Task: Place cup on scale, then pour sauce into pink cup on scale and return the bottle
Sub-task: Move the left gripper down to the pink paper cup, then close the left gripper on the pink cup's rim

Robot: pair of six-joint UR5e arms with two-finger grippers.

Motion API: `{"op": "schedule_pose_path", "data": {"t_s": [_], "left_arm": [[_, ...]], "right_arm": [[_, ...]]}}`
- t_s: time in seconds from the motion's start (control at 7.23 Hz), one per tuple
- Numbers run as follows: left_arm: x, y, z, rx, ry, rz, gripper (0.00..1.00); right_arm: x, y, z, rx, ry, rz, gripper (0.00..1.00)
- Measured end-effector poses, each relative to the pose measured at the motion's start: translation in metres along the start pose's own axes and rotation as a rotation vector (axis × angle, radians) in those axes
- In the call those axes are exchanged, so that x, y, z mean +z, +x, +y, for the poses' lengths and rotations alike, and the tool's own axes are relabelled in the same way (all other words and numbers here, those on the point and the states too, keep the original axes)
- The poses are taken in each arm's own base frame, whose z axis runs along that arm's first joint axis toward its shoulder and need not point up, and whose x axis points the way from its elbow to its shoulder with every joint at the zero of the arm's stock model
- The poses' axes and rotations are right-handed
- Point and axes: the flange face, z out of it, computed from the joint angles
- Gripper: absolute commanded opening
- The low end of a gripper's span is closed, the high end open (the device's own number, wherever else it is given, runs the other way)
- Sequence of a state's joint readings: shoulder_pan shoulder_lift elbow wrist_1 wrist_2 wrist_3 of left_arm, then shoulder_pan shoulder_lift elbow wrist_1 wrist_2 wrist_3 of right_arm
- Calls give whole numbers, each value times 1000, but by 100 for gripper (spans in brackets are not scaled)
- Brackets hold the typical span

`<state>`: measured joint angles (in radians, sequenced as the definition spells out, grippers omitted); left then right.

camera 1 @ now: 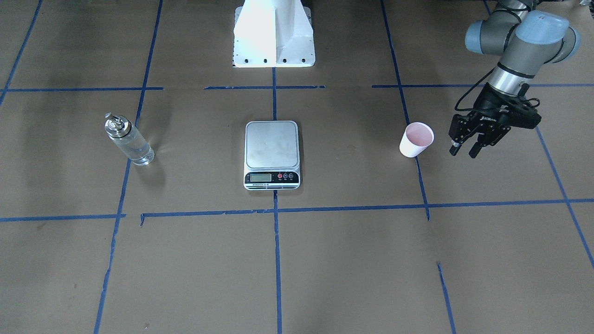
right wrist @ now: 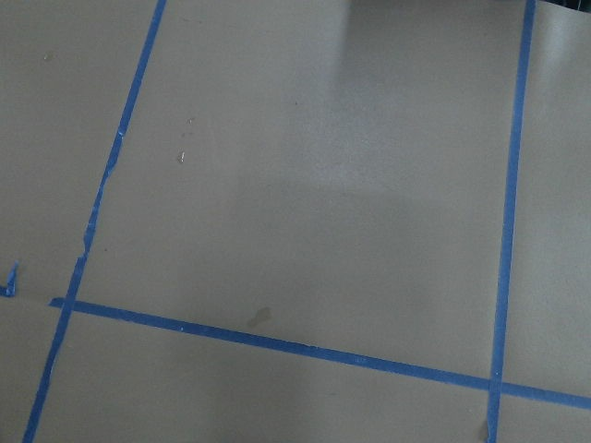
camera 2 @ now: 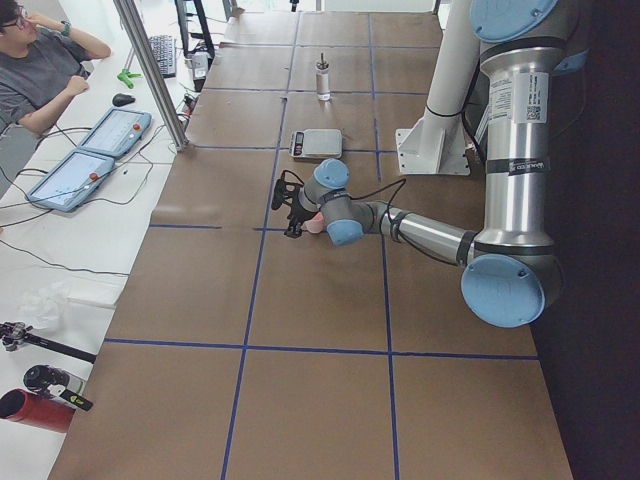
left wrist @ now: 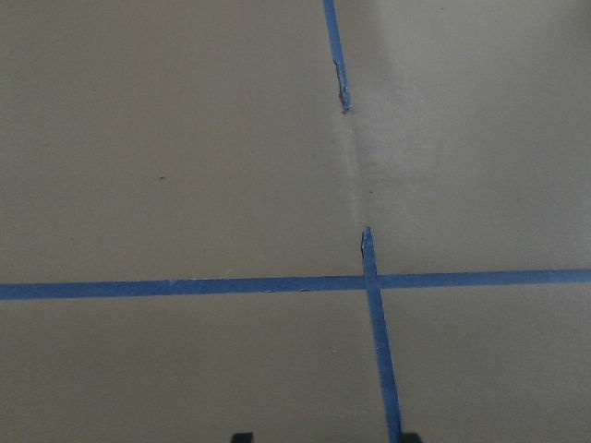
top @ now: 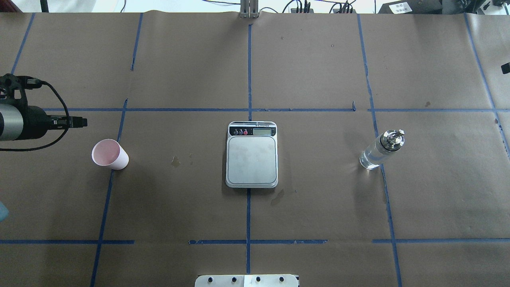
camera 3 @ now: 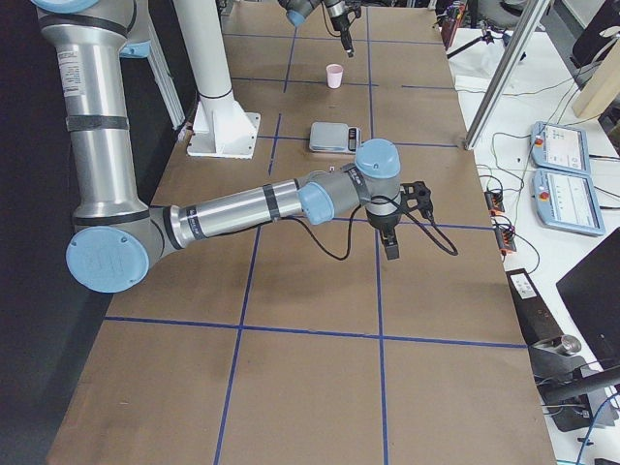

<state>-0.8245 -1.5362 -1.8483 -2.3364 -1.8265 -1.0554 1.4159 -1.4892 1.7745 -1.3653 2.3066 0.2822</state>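
Observation:
The pink cup [camera 1: 416, 139] stands upright on the brown paper on the robot's left side, and also shows in the overhead view [top: 109, 154]. The scale [camera 1: 272, 155] lies at the table's middle with a bare platform [top: 252, 159]. The glass bottle [camera 1: 129, 140] with its silver spout and clear sauce stands upright on the robot's right side [top: 381, 150]. My left gripper [camera 1: 464, 151] is open and empty. It hangs above the table just beside the cup, on the side away from the scale, not touching it. My right gripper [camera 3: 389, 247] shows only in the right side view, and it is empty, but I cannot tell whether it is open or closed.
The white robot base [camera 1: 274, 35] stands at the table's near edge behind the scale. Blue tape lines grid the paper. An operator [camera 2: 40, 70] and tablets [camera 2: 85, 165] are beyond the far edge. The right arm [camera 3: 262, 203] stretches over the table's right end.

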Motion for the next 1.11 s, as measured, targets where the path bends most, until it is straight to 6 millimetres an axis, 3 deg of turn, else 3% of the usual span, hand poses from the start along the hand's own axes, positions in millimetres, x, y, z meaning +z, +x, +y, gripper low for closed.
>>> {"op": "schedule_pose_path", "data": {"t_s": [0.28, 0.83, 1.11], "left_arm": [[-8, 24, -1, -1, -31, -24, 55], [17, 47, 41, 49, -121, -21, 53], [21, 46, 47, 55, -134, -26, 0]], "right_arm": [[1, 1, 2, 2, -2, 0, 100], [2, 3, 4, 6, -7, 1, 100], [3, 4, 6, 8, -9, 2, 100]]}}
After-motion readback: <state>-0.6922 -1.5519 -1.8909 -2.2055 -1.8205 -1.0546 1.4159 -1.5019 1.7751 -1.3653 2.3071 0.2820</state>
